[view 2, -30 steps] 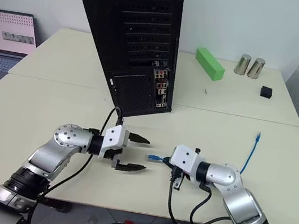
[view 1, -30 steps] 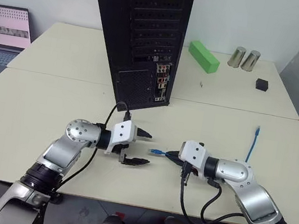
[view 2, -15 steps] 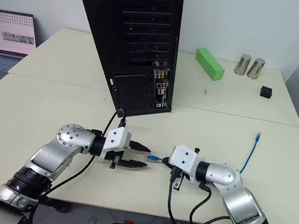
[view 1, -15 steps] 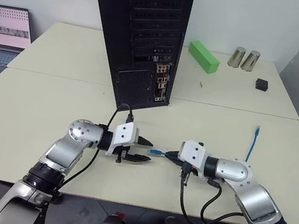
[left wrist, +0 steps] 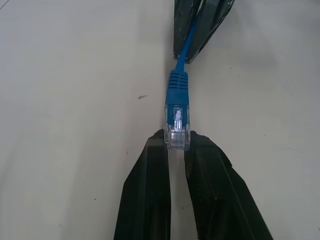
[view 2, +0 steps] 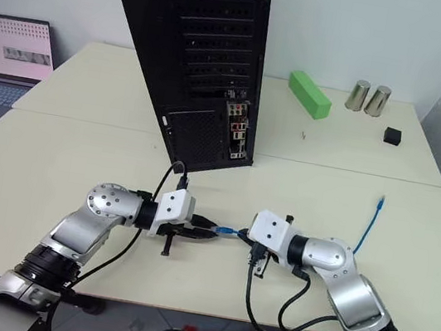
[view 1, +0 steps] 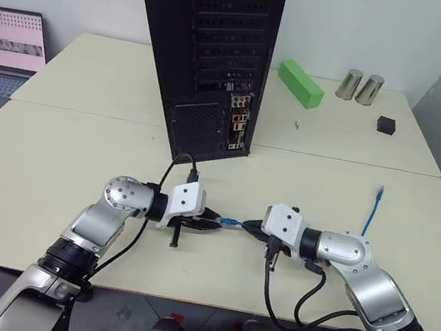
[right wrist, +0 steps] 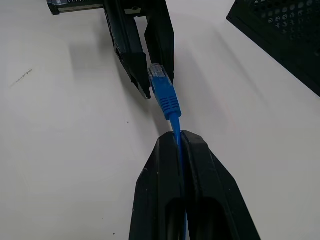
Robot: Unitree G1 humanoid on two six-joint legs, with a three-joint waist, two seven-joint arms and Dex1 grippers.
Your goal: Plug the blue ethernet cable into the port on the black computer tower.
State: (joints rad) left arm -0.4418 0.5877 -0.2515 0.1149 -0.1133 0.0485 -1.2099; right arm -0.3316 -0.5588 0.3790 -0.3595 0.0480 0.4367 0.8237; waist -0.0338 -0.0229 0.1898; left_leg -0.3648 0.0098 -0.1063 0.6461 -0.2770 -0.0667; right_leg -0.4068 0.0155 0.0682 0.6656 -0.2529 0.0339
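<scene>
- The robot is handing over the blue ethernet cable (view 1: 231, 221): the right gripper (view 1: 251, 228) is clamping the cord just behind the plug, and the left gripper (view 1: 218, 223) is closing on the clear plug itself.
- Both are hovering low over the surface (view 1: 72, 150), tip to tip.
- Next, by my reading, one gripper must let go so the plug can travel to the port (view 1: 238, 120) on the black computer tower (view 1: 210, 46), well apart behind them.

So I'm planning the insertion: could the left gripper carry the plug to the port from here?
Probably yes: left gripper pinches the plug, and bare table lies before the port. But the right gripper clamps the blue ethernet cable.
</scene>
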